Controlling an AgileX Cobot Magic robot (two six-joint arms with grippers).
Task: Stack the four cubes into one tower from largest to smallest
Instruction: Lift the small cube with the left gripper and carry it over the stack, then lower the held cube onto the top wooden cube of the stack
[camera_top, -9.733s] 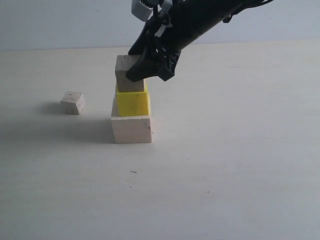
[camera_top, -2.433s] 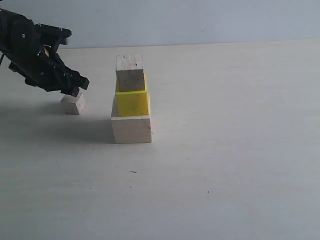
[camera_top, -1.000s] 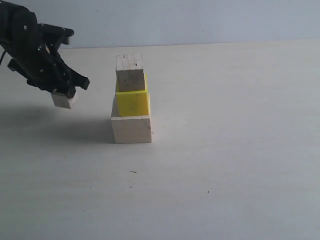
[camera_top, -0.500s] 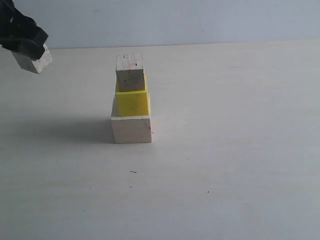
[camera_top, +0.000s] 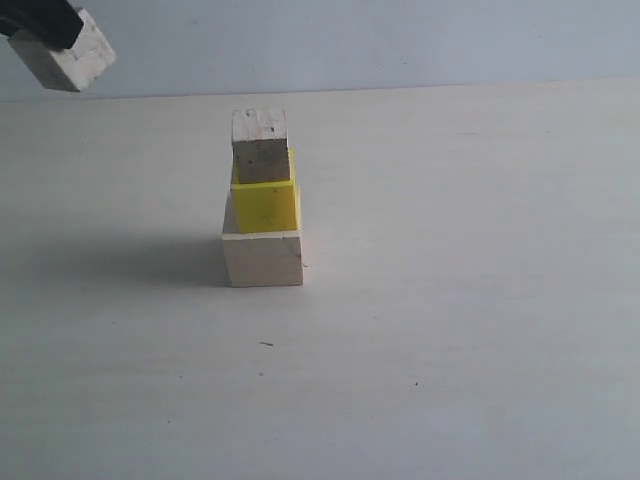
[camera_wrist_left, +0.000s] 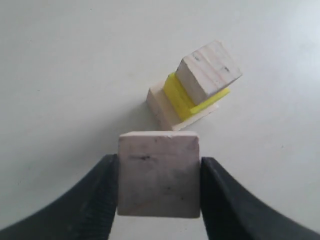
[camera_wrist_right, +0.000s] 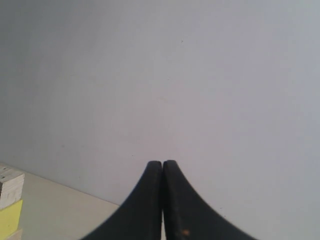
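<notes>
Small cube aloft at the far left, three cubes stacked mid-table

My left gripper (camera_top: 42, 28) shows only as a black edge in the upper left corner, clamped on a small speckled cube (camera_top: 68, 58) that hangs tilted, high above the table (camera_top: 480, 300); well apart to its right stands the stack; the large pale cube (camera_top: 263, 258) sits on the table; the yellow cube (camera_top: 266, 205) rests on it, leaving a strip of the pale top bare on the left; a second small cube (camera_top: 260, 145) sits on the yellow one, its near face grey and shadowed; a soft shadow lies on the table left of the stack.
</notes>
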